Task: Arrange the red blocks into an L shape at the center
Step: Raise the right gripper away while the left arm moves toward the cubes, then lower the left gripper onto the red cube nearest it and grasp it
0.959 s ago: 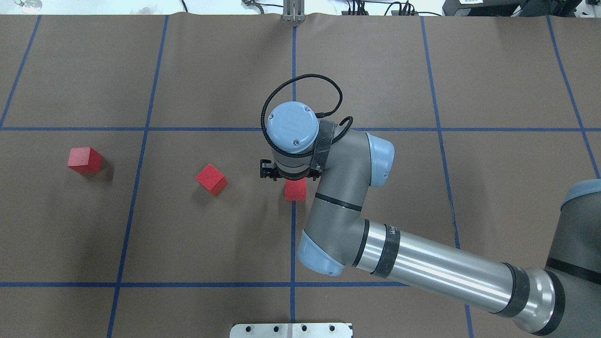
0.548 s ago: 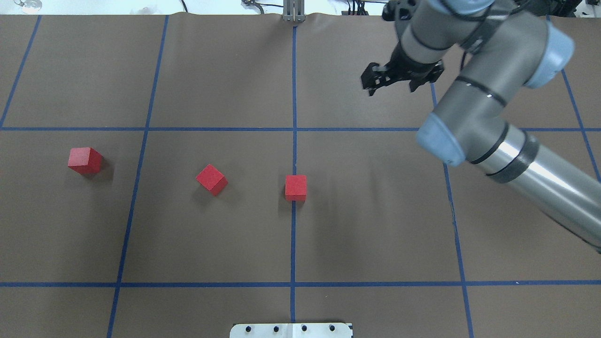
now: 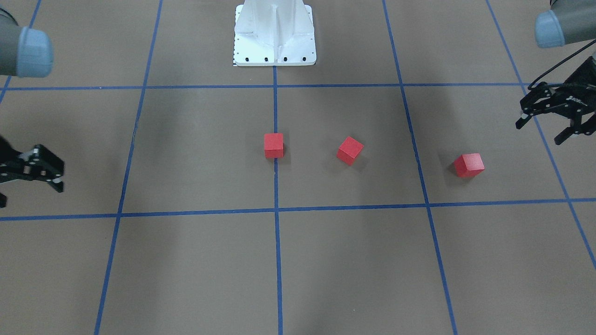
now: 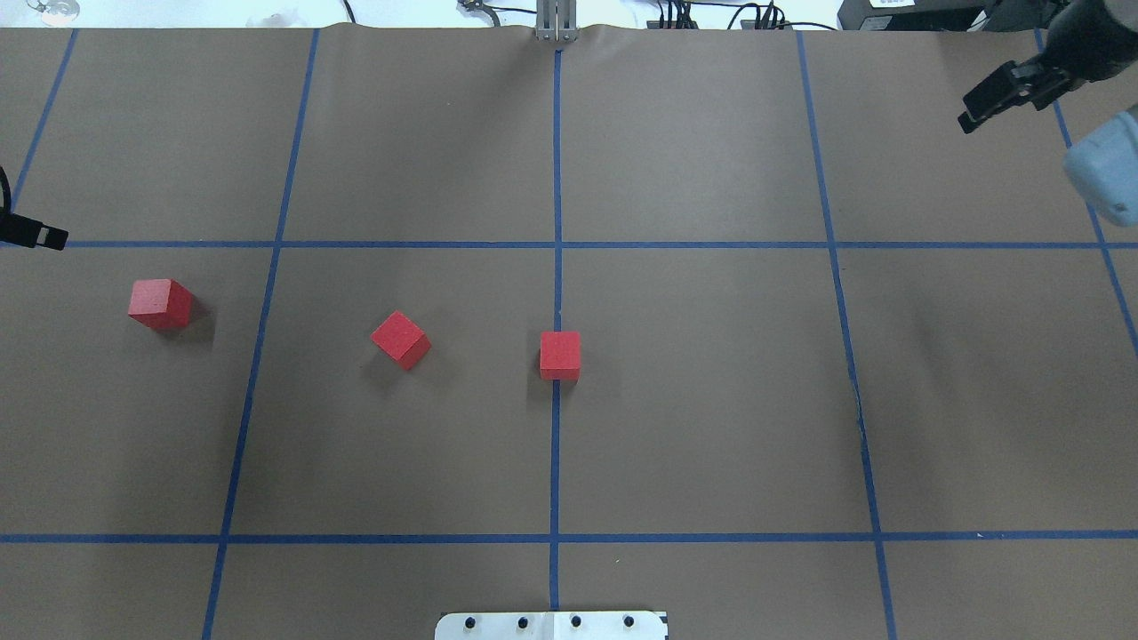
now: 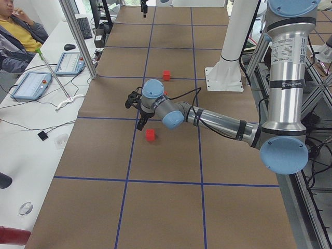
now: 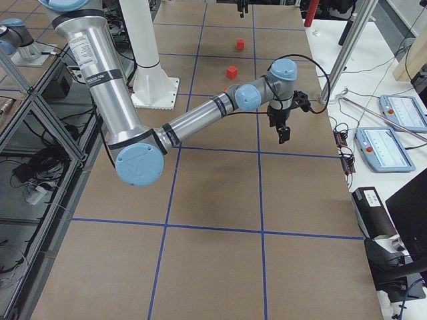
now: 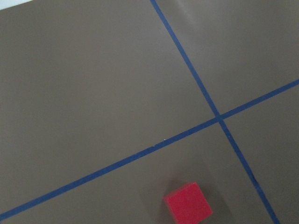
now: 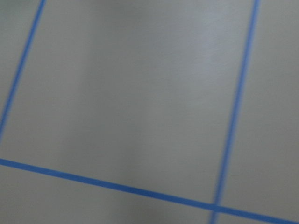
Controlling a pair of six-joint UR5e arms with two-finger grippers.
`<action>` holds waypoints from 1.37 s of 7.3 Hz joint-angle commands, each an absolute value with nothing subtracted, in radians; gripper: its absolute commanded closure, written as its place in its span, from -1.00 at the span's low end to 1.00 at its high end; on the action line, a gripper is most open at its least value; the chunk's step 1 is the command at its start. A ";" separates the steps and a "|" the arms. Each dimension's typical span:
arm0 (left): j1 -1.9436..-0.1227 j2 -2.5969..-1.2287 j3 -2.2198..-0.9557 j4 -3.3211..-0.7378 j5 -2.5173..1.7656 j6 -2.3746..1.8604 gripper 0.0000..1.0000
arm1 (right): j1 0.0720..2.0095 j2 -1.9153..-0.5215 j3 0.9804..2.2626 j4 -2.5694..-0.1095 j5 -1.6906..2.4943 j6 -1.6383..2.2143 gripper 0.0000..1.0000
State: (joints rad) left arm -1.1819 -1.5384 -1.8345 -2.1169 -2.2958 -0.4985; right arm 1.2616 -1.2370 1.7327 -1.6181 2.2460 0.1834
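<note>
One red block sat at the worktop's center, second block and third block off at 9 o'clock. Left tool and right tool hung released, empty. Next, I reckon: fetch the second.

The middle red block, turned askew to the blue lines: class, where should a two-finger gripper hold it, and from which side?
Come straight down on the middle red block and close on two opposite side faces, wrist turned to match them. It is a cube lying flat, rotated against the blue tape lines, nothing touching it; gripping across corners would likely slip.
</note>
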 commanded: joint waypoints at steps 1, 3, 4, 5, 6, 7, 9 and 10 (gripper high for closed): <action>-1.103 -1.543 -1.758 -2.123 -2.182 -0.580 -1.00 | 1.340 -1.362 1.732 -1.606 2.267 0.080 -1.00; -1.039 -1.585 -1.707 -2.122 -2.117 -0.686 -1.00 | 1.345 -1.428 1.732 -1.553 2.260 0.061 -1.00; -1.010 -1.615 -1.694 -2.114 -2.100 -0.748 -1.00 | 1.345 -1.440 1.730 -1.530 2.260 0.067 -1.00; -0.987 -1.649 -1.660 -2.121 -2.102 -0.835 -0.99 | 1.345 -1.440 1.727 -1.529 2.260 0.067 -1.00; -0.953 -1.689 -1.632 -2.115 -2.099 -0.877 -0.99 | 1.344 -1.442 1.724 -1.529 2.260 0.069 -1.00; -0.950 -1.692 -1.609 -2.120 -2.097 -0.871 -0.98 | 1.344 -1.442 1.723 -1.529 2.258 0.071 -1.00; -0.942 -1.678 -1.603 -2.114 -2.089 -0.868 -0.96 | 1.344 -1.442 1.723 -1.529 2.257 0.072 -1.00; -0.940 -1.675 -1.598 -2.114 -2.089 -0.867 -0.95 | 1.344 -1.442 1.723 -1.529 2.256 0.072 -1.00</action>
State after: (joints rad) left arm -0.9441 -1.6801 -1.6050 -2.1148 -2.0907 -0.8683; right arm 1.3438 -1.4419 1.7228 -1.5290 2.2571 0.0718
